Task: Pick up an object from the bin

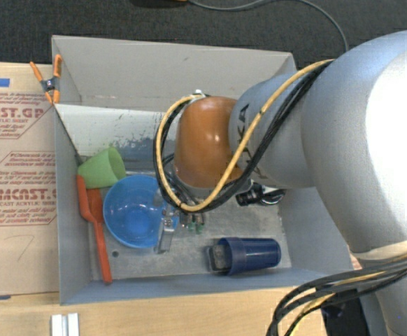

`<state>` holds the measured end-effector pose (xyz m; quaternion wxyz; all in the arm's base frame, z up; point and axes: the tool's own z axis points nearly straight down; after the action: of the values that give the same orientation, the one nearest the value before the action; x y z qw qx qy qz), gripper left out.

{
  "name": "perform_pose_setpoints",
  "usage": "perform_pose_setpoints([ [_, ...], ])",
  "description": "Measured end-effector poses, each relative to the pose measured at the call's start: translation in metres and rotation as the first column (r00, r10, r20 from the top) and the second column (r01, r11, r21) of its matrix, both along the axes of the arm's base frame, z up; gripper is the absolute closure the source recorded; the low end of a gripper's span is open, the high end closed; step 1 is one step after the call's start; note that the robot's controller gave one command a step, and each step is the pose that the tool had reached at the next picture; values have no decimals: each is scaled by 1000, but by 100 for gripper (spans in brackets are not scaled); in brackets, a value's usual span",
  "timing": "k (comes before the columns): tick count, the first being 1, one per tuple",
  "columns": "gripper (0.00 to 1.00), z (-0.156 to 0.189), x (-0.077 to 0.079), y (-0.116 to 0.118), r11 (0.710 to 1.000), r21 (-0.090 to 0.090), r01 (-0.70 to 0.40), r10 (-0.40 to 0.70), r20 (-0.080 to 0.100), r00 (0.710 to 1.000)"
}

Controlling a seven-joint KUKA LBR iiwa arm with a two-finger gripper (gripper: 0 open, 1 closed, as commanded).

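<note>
My gripper reaches down below the orange wrist cover, at the right rim of a blue bowl that lies in the left half of the bin. A light green cup lies on its side, touching the bowl's upper left edge. An orange spatula runs along the bin's left wall, partly tucked under the bowl. A dark blue cylindrical container lies on its side near the front wall, to the right of and below the gripper.
The arm and its orange cover hide the back middle and back right of the bin floor. Bare grey floor shows between the bowl and the dark blue container.
</note>
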<state>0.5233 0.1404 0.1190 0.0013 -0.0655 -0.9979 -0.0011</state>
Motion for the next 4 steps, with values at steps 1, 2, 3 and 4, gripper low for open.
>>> perform_pose_setpoints([
  [1,0,-13,-7,12,997,2,-71,71,2,997],
  [2,0,-24,-4,9,999,1,-38,38,1,999],
  [3,0,-43,2,19,997,2,72,-72,-2,997],
  [4,0,-45,17,29,996,0,95,-95,-7,995],
])
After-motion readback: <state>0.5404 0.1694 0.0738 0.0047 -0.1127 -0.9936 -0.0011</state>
